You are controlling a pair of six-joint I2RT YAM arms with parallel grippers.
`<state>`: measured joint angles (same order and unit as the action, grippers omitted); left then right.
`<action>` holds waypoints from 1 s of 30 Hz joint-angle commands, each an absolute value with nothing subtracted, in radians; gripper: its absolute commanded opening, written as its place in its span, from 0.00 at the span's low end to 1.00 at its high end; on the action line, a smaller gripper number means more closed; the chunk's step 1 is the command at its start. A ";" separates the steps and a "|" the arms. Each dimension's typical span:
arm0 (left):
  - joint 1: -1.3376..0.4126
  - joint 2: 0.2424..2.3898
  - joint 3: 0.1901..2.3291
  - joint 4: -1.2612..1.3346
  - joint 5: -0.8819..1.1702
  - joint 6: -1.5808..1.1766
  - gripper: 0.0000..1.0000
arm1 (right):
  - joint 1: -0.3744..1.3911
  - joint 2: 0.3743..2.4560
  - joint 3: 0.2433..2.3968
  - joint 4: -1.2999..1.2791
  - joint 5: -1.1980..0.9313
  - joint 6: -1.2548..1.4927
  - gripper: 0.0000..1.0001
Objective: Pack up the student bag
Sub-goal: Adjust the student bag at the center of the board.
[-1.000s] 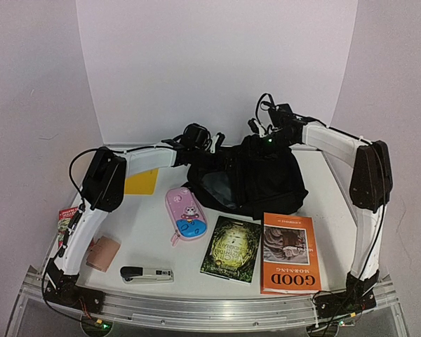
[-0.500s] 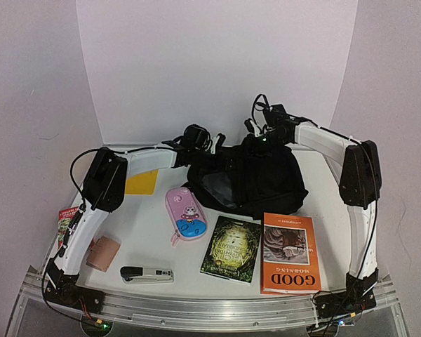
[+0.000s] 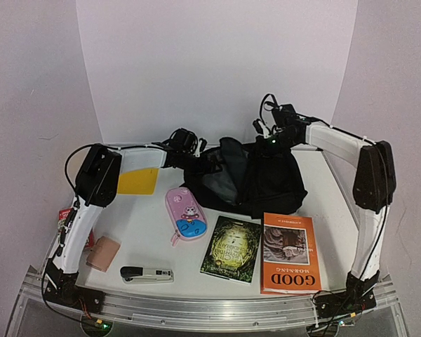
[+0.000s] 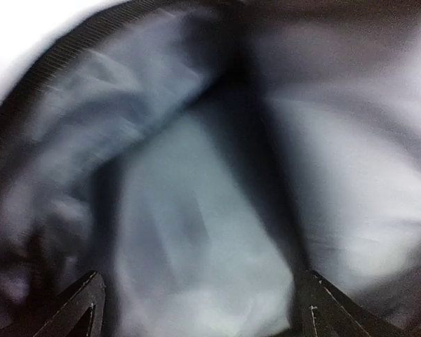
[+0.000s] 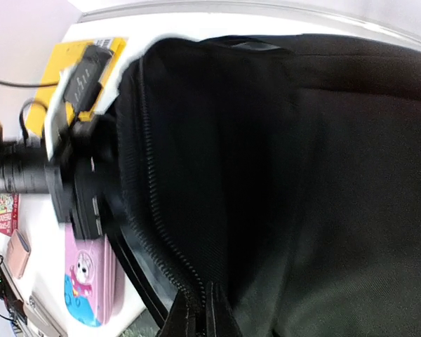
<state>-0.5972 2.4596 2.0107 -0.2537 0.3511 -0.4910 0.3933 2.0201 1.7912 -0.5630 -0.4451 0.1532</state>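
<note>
The student bag (image 3: pixel 270 186) sits slumped at the back middle of the worktop (image 3: pixel 147 232), its mouth gaping toward the left. The left arm reaches in from that side. Its pincer (image 4: pixel 203 312) is right inside the mouth, jaws spread wide and gripping nothing, with only grey lining (image 4: pixel 196 210) ahead of them. That wrist view is blurred, so little more can be made out.

Over on the other side, the right pincer (image 5: pixel 202 312) is clamped tight on the bag's rim. Its fingers nip the black fabric right beside the zip (image 5: pixel 158 239), at the bag's far upper edge.

In front of the bag's left corner a pink pencil case (image 3: pixel 186 214) lies flat, close to the fabric. Nearer the front edge, a green book (image 3: pixel 231 249) and an orange book (image 3: pixel 289 253) lie side by side, so close that it is hard to tell whether they touch. A stapler (image 3: pixel 146 274) lies at front left, a small tan block (image 3: pixel 103 253) sits beside the left arm, and a yellow sheet (image 3: pixel 138 181) lies at back left, below that arm's forearm.
</note>
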 commanded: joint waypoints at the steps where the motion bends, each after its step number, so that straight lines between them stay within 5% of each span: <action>1: -0.539 2.397 1.989 -0.304 0.272 -0.546 0.96 | 0.297 1.832 1.647 -0.572 -0.326 0.122 0.00; 9: -0.531 2.473 2.063 -0.352 0.298 -0.557 0.95 | 0.196 1.839 1.369 -0.558 -0.218 0.069 0.00; 17: -0.547 2.427 2.074 -0.370 0.306 -0.489 0.94 | 0.198 1.997 1.409 -0.549 -0.256 0.099 0.05; 19: -0.567 2.385 2.082 -0.420 0.245 -0.439 0.95 | 0.198 2.002 1.419 -0.549 -0.256 0.104 0.11; 24: -0.583 2.262 2.040 -0.465 0.153 -0.382 0.99 | 0.197 1.960 1.431 -0.551 -0.261 0.118 0.61; 30: -0.567 2.194 1.999 -0.517 0.070 -0.355 1.00 | 0.197 1.860 1.445 -0.563 -0.291 0.118 0.85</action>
<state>-0.6049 2.3188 2.0000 -0.4524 0.2107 -0.4097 0.2103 1.9655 1.4136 -0.5076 -0.3200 0.1143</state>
